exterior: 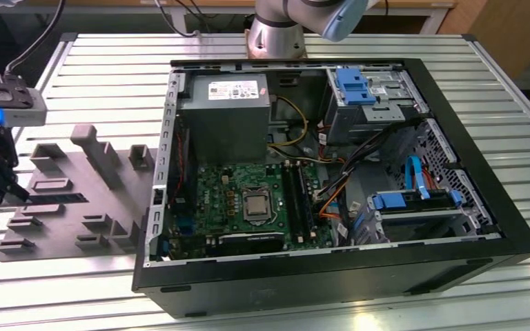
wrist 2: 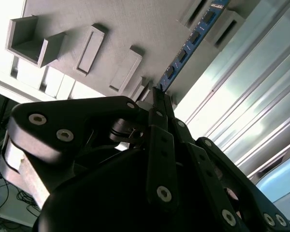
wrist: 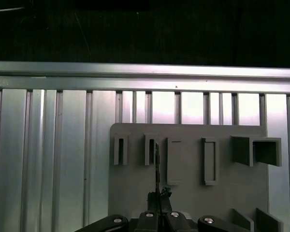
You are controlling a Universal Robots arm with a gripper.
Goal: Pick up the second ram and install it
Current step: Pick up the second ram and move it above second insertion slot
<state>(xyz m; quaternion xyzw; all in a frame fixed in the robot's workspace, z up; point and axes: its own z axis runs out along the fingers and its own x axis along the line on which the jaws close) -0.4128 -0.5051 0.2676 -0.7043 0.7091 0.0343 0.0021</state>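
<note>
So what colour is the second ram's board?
Blue, with dark chips; second ram shows best in the second wrist view.

The second ram (exterior: 58,198) is held above the holder tray (exterior: 63,231), at the exterior view's left of the computer case (exterior: 339,279).

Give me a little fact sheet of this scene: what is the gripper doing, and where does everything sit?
Gripper: closed on one end of the second ram, at the exterior view's left
Second ram: blue stick with dark chips, lifted above the grey holder plate
Computer case: open, on the slatted metal table, to the exterior view's right of the plate
Motherboard: green, inside the case
Work so far: ram gripped, not yet installed
</note>
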